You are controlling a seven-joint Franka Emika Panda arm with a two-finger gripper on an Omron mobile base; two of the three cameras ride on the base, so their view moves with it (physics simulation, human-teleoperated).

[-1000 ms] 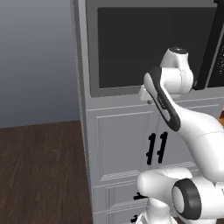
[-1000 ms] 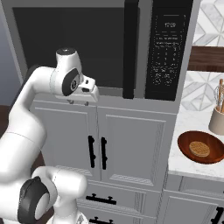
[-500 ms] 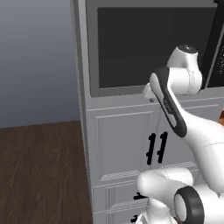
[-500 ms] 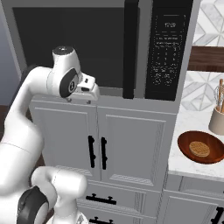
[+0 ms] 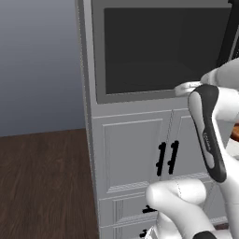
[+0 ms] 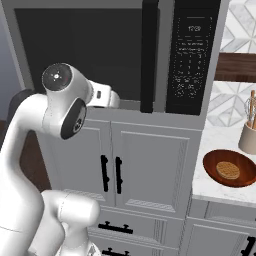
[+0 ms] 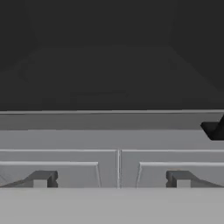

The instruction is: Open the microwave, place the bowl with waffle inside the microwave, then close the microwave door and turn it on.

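Tool point(image 7: 111, 179) open and empty, facing the lower frame of the shut microwave door point(image 6: 80, 50); its upright black handle point(image 6: 149, 55) lies to the tool's right, and the bowl with waffle point(image 6: 229, 169) sits farther right on the worktop point(image 6: 210, 182).

The microwave point(image 6: 115, 55) is set in the cabinetry; its grey-framed microwave door point(image 5: 163, 51), with dark glass and a black bar handle point(image 6: 149, 55), is shut. Well right of it and lower, the bowl with waffle point(image 6: 229, 168), shallow and brown, sits upright on the white bench point(image 6: 210, 182).
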